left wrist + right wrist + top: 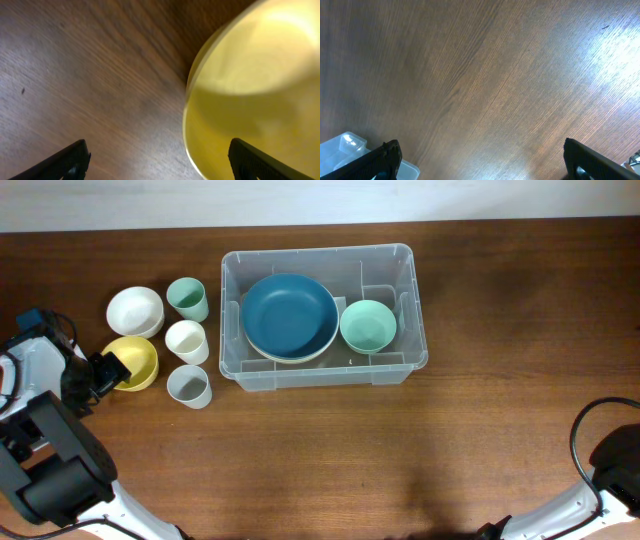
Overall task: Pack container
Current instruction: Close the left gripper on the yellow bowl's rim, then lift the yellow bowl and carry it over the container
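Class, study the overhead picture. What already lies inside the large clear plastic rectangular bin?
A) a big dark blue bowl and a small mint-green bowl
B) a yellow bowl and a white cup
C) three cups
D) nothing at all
A: the big dark blue bowl and the small mint-green bowl sit inside the large clear plastic rectangular bin, while the yellow bowl stands outside it on the table.
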`<action>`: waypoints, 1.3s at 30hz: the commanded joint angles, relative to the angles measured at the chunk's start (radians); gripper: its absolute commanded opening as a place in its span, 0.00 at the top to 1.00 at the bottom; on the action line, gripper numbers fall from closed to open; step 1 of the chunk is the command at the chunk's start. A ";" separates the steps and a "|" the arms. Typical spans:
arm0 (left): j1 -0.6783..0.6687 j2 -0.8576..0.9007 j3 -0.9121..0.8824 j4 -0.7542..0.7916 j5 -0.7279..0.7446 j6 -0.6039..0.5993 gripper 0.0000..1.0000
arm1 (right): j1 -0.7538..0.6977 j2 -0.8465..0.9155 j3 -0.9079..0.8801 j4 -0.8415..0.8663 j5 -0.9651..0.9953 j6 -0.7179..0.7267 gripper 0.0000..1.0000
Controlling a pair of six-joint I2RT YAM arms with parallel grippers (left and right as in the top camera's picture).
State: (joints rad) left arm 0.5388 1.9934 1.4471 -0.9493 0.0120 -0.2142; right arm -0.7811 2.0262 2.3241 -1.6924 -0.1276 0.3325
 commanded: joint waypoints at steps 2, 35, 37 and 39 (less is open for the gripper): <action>0.000 -0.012 -0.007 0.017 0.011 -0.010 0.22 | 0.002 -0.010 -0.003 -0.003 0.009 -0.007 0.01; 0.225 -0.066 0.283 -0.267 -0.031 -0.008 0.99 | 0.002 -0.010 -0.003 -0.002 0.009 -0.007 0.01; 0.243 -0.077 0.328 -0.303 -0.030 -0.008 0.99 | 0.002 -0.010 -0.003 -0.002 0.009 -0.007 0.01; 0.244 -0.092 0.369 -0.325 -0.020 -0.008 0.99 | 0.002 -0.010 -0.003 -0.002 0.009 -0.007 0.01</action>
State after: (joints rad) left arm 0.7849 1.9587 1.7512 -1.2572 -0.0078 -0.2276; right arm -0.7811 2.0262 2.3241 -1.6924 -0.1276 0.3321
